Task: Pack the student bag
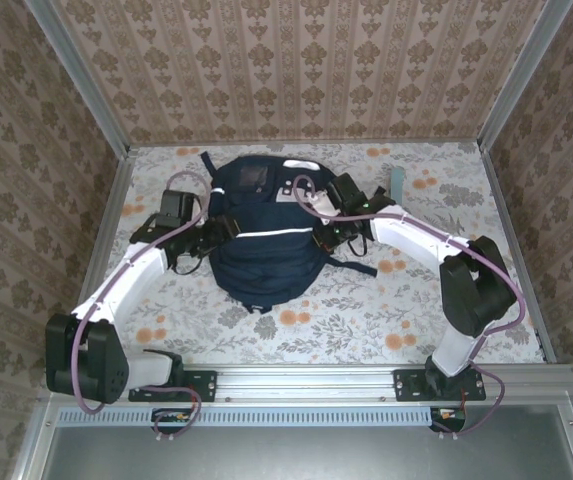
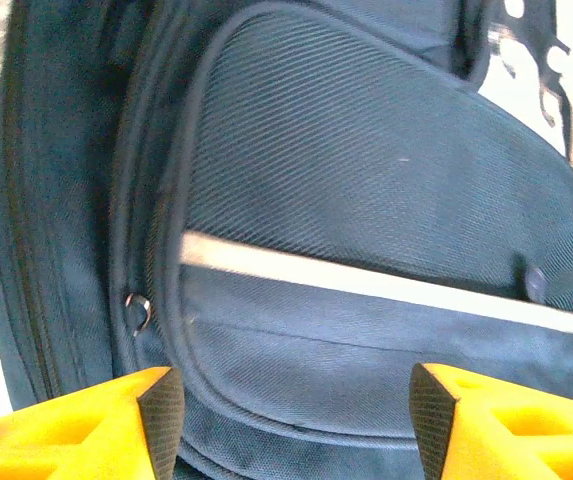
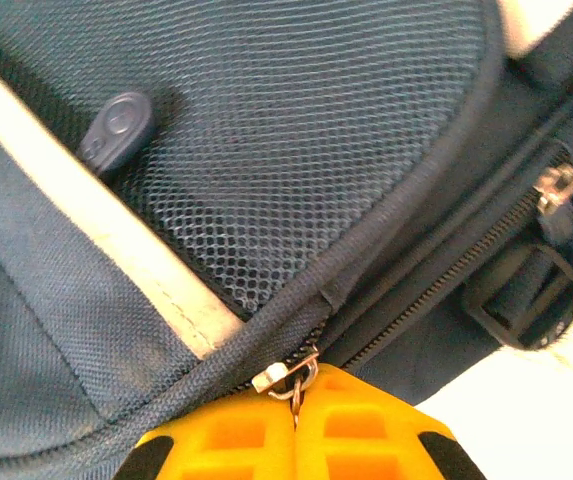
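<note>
Large dark navy fabric backpack (image 1: 266,255) with a white stripe (image 2: 366,287), lying flat at the middle of the floral-patterned table (image 1: 386,320), between the two arms. Left gripper (image 2: 296,400): yellow fingers apart, poised just beside the bag's left side and facing its striped front pocket. Right gripper (image 3: 294,400): yellow fingers pressed together at the bag's right side, pinching the small silver zipper pull (image 3: 288,378) at the edge of the navy mesh panel (image 3: 316,150), beside the zip track.

Lab test booth, wallpapered panels (image 1: 306,70), aluminium frame (image 1: 306,380)
</note>
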Motion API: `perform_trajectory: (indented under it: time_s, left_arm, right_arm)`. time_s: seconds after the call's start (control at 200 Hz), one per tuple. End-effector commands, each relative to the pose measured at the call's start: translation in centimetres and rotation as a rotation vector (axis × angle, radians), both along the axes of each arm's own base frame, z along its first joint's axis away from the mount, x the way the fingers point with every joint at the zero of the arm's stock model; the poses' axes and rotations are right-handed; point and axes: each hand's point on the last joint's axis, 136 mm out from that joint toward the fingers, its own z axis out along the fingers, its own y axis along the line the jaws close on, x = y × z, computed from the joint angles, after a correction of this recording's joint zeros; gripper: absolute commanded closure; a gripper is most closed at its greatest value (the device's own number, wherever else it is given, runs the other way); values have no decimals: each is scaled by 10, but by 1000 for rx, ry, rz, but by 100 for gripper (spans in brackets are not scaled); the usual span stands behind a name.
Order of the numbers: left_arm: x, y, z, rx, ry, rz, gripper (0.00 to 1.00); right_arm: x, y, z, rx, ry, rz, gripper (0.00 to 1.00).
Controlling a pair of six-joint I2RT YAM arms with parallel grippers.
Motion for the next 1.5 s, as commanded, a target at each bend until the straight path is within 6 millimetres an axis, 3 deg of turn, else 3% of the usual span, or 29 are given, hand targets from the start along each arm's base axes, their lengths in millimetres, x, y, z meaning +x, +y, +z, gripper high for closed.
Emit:
perform_trajectory:
  time_s: [0.0, 0.095, 0.27, 0.295, 0.375, 0.565, 0.75, 1.0, 1.21, 1.38, 1.495]
  left_arm:
    - [13, -25, 24, 30, -108, -124, 39]
    - [25, -48, 28, 37, -127, -187, 48]
    - [55, -99, 16, 3, -91, -287, 64]
    - [53, -117, 14, -10, -84, -325, 67]
    - [66, -142, 12, -49, -78, -362, 74]
    - [83, -180, -12, -87, -12, -397, 79]
    - [80, -176, -71, -8, 221, -311, 84]
    - [79, -169, -105, 10, 301, -213, 87]
    - [81, -170, -106, -21, 308, -175, 88]
    - [91, -182, -77, -154, 238, -121, 87]
    - [98, -183, -49, -211, 186, -108, 85]
  right_arm:
    - [18, -19, 4, -45, -17, -120, 100]
    - [16, -17, 5, -29, -9, -120, 100]
    - [12, -13, 9, 15, 5, -119, 100]
    - [11, -12, 8, 22, 9, -118, 100]
    - [9, -12, 9, 43, 19, -121, 100]
    - [2, -10, 6, 78, 43, -111, 100]
    - [-22, 2, 17, 68, 30, -15, 100]
    - [-85, 32, 15, 72, 103, 168, 100]
    - [-98, 67, 14, 137, 94, 208, 100]
    - [-91, 93, 13, 177, 63, 203, 100]
    - [-86, 107, 24, 284, 55, 155, 100]
